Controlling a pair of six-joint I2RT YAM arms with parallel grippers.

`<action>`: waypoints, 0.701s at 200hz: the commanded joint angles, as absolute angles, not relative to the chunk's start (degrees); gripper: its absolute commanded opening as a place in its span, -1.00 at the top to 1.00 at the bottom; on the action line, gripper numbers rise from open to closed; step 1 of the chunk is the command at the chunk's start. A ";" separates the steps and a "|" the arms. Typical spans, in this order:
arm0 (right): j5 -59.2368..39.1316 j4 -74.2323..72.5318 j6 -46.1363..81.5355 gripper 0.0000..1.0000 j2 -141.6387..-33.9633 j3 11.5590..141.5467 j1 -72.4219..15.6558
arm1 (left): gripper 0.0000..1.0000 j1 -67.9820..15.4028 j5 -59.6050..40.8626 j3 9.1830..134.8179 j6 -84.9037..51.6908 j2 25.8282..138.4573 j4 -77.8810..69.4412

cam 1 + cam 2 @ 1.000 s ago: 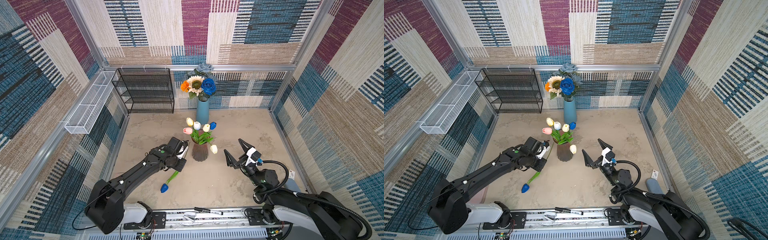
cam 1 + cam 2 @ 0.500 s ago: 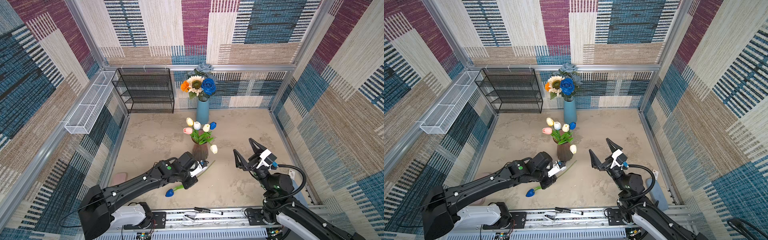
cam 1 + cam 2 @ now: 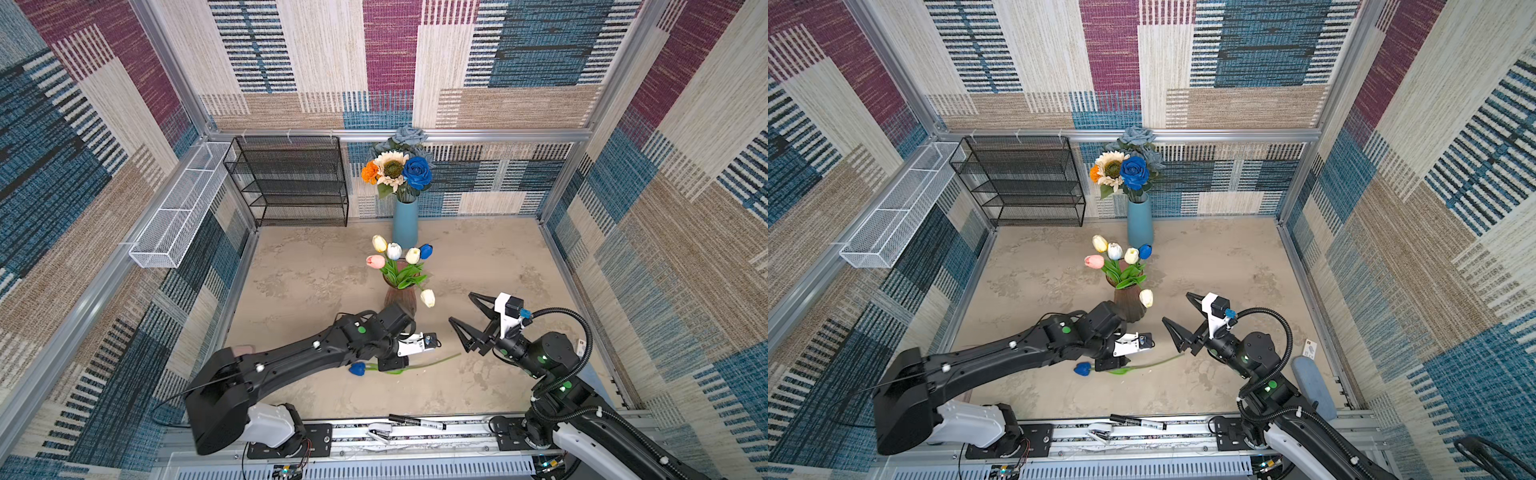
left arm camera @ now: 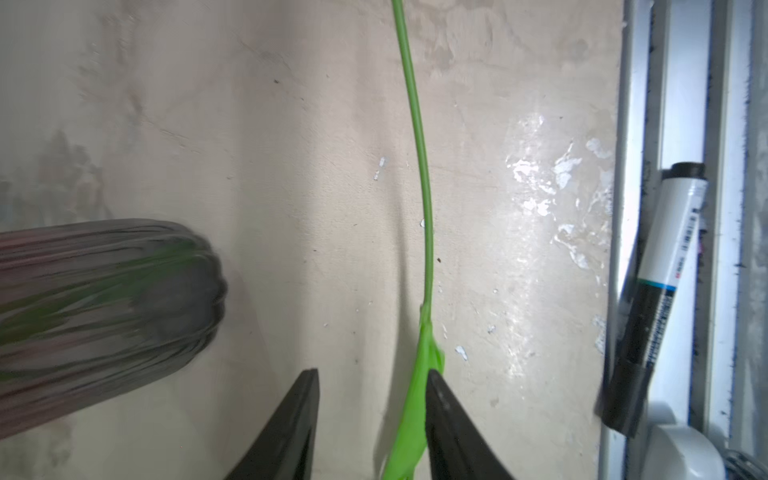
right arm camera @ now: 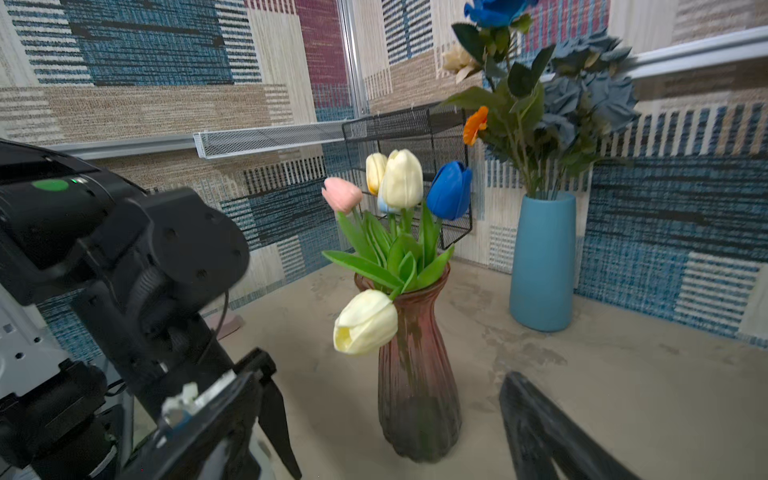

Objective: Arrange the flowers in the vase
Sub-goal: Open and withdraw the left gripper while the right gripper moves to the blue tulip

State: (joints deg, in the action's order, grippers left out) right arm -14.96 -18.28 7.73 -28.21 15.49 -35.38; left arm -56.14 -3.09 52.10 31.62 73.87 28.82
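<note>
Loose blue tulip [image 3: 357, 368] lies flat, stem tip toward the spread right gripper [image 3: 461, 307]. Left gripper [image 4: 371, 374], nearer, straddles its leaf, jaws parted.

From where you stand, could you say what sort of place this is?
Probably a robot test cell: patchwork woven wall panels in an aluminium frame, and two black robot arms bolted to a front rail.
</note>
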 commanded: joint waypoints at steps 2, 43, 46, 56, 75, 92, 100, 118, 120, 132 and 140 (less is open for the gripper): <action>-18.31 -12.18 9.11 -0.80 -28.98 16.62 -37.03 | -0.01 -55.34 -1.04 45.46 30.55 61.07 20.52; -14.56 -7.93 7.58 -0.66 -36.40 19.60 -46.94 | -0.26 -50.36 6.78 32.41 15.63 43.33 7.82; -14.14 -7.53 7.70 -0.65 -37.06 19.75 -47.99 | -0.26 -49.09 6.24 31.19 14.12 41.68 6.66; -11.78 -6.50 8.12 -0.63 -39.14 19.79 -52.40 | -0.28 -45.33 5.39 25.66 8.69 35.65 0.23; -6.35 -4.17 8.92 -0.60 -42.59 18.99 -61.06 | -0.30 -40.29 5.38 16.00 0.25 24.43 -6.73; -3.99 -1.08 11.73 -0.47 -46.46 19.83 -63.28 | -0.30 -37.46 5.43 11.61 -3.39 15.84 -4.15; -5.08 -1.88 12.33 -0.44 -47.76 19.36 -63.36 | -0.30 -37.10 5.59 10.64 -4.38 12.65 -2.31; -5.47 -1.08 13.13 -0.33 -53.61 21.66 -63.37 | -0.31 -37.00 5.70 9.24 -4.83 7.57 1.21; -5.65 -0.95 13.10 -0.32 -54.60 22.09 -63.37 | -0.31 -37.00 5.89 9.23 -4.90 7.21 1.71; -5.91 0.88 13.28 -0.30 -60.79 25.30 -63.37 | -0.32 -37.00 6.29 8.99 -4.85 5.93 3.22; -7.63 2.15 12.12 -0.28 -64.89 27.78 -63.55 | -0.32 -37.00 5.78 8.66 -4.58 5.80 3.21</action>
State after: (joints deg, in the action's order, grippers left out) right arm -6.85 -0.40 11.75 -56.95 22.96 -63.26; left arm -37.21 5.61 9.39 -1.54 7.31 2.07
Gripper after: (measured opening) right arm 0.652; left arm 0.657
